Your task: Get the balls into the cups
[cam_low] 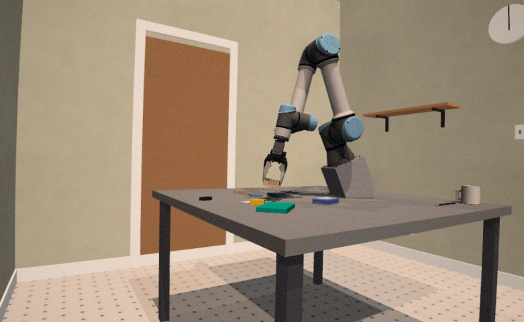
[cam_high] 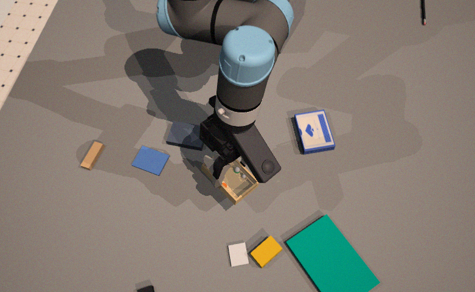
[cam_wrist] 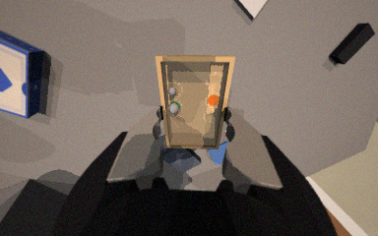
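The covered wooden puzzle [cam_wrist: 195, 100] is a small flat wooden box with a clear lid. My gripper [cam_wrist: 193, 107] is shut on its near end and holds it above the table, as the side view shows [cam_low: 272, 182]. Inside, a grey ball lies over the green cup at the left wall. A smaller grey ball lies just beyond it. The orange cup [cam_wrist: 213, 100] at the right wall holds no ball. From above, the puzzle [cam_high: 235, 180] shows under the wrist.
A blue card box [cam_high: 314, 131] lies to the right. A dark blue tile [cam_high: 185, 135], a blue tile [cam_high: 149, 159] and a wooden block [cam_high: 92, 154] lie left. A white block [cam_high: 238, 253], yellow block [cam_high: 266, 250] and green slab [cam_high: 332, 255] lie nearer the front.
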`<action>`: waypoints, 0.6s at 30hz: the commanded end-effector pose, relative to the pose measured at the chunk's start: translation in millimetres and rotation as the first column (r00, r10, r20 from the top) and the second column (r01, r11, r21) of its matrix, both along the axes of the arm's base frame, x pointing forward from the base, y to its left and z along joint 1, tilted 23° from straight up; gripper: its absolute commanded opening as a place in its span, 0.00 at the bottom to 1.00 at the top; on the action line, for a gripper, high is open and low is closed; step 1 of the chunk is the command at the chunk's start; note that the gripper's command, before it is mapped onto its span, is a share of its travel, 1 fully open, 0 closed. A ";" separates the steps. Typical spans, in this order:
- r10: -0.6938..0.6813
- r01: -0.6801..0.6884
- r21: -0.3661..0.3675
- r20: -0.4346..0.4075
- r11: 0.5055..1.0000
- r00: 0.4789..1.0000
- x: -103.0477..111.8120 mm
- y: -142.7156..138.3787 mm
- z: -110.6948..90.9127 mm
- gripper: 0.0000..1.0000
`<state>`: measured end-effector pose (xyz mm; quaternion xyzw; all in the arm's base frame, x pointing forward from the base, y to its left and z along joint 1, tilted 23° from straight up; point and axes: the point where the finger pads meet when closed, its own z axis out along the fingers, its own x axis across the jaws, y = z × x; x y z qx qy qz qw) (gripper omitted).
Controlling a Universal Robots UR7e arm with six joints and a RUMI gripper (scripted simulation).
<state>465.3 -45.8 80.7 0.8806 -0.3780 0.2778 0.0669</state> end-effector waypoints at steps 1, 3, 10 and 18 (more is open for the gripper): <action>-0.030 0.030 -0.054 -0.014 0.998 0.999 0.8 0.5 -0.6 0.44; -0.047 0.045 -0.080 -0.029 0.996 0.998 1.1 0.9 -0.7 0.44; -0.110 0.096 -0.177 -0.075 0.980 0.991 2.2 2.4 -1.1 0.44; -0.120 0.103 -0.190 -0.082 0.976 0.989 2.3 2.6 -1.1 0.44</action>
